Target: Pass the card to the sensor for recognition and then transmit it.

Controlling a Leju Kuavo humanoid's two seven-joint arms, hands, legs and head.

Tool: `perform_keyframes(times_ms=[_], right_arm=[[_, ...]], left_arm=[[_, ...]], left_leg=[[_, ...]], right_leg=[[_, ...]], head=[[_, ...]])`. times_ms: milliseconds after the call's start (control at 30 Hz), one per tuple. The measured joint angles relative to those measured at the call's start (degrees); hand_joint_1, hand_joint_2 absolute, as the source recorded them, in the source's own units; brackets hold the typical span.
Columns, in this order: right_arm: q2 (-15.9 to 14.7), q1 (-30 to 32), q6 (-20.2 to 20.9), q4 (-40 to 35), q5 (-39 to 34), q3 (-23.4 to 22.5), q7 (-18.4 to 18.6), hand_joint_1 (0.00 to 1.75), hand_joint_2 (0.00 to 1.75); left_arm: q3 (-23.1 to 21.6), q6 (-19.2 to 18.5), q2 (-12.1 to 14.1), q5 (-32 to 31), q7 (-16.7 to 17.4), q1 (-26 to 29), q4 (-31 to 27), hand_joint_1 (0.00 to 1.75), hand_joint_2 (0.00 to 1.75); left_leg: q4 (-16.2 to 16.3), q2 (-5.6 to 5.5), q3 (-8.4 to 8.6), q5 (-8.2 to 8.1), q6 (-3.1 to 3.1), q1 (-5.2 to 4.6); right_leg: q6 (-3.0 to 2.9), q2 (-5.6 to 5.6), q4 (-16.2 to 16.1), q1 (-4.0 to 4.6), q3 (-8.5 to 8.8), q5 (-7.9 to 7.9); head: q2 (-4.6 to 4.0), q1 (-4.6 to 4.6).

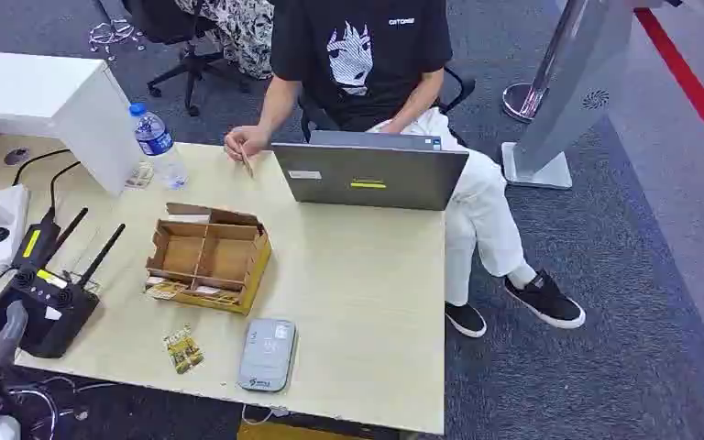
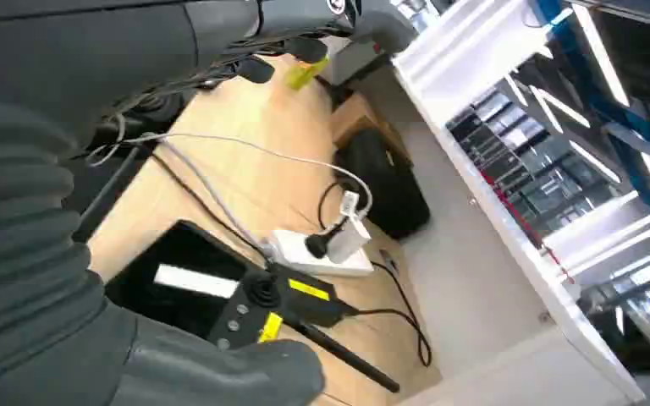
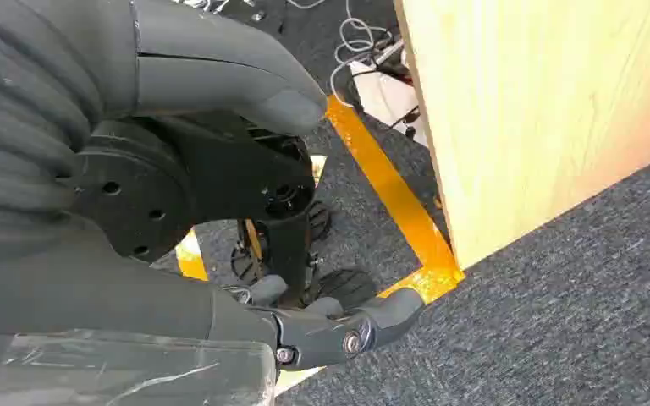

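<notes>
Light wooden table point(image 1: 367, 302) on dark grey carpet point(image 1: 623, 302), red stripe point(image 1: 692, 87) crossing the floor at two o'clock. White cabinet point(image 1: 50, 101) at ten o'clock; black office chair point(image 1: 179, 41) at eleven. Grey slanted kiosk stand point(image 1: 573, 87) on a white base at one o'clock, chrome post base point(image 1: 520, 101) just beside it. Yellow floor tape point(image 3: 389, 194) under the table edge. Long ceiling light strips point(image 2: 601, 55) overhead.

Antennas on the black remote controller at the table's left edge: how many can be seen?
2. Both rise from the black remote controller: one antenna nearer the power strip, the other antenna nearer the cardboard box. More may be hidden behind the body.
</notes>
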Motion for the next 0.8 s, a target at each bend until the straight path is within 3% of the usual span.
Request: perform_keyframes(times_ms=[33,400,800], right_arm=[[-0.02,-0.06,-0.04,0.07,-0.09,0.13,0.09,0.0,1.75],[-0.35,-0.45,-0.7,0.5,-2.03,1.46,0.72,0.0,1.75],[-0.79,-0.88,-2.1,0.92,-4.11,3.15,1.62,0.0,1.75]], left_arm=[[-1.03,0.44,0.35,-1.68,0.41,-0.43,0.0,0.0,1.75],[-13.22,1.94,4.13,-17.9,5.77,-7.31,2.17,0.0,1.75],[-28.62,3.96,8.72,-34.53,11.65,-17.13,10.76,0.0,1.75]], left_leg=[[0.0,0.0,0.0,0.0,0.0,0.0],[0.02,0.02,0.01,0.04,-0.04,-0.01],[0.03,0.06,0.0,0.09,0.0,-0.01]], right_leg=[[0.0,0.0,0.0,0.0,0.0,0.0],[-0.02,0.02,0.0,-0.01,0.0,0.04],[-0.04,0.06,0.01,0.0,-0.02,0.07]], head=[[0.0,0.04],[0.0,0.02],[0.0,0.02]])
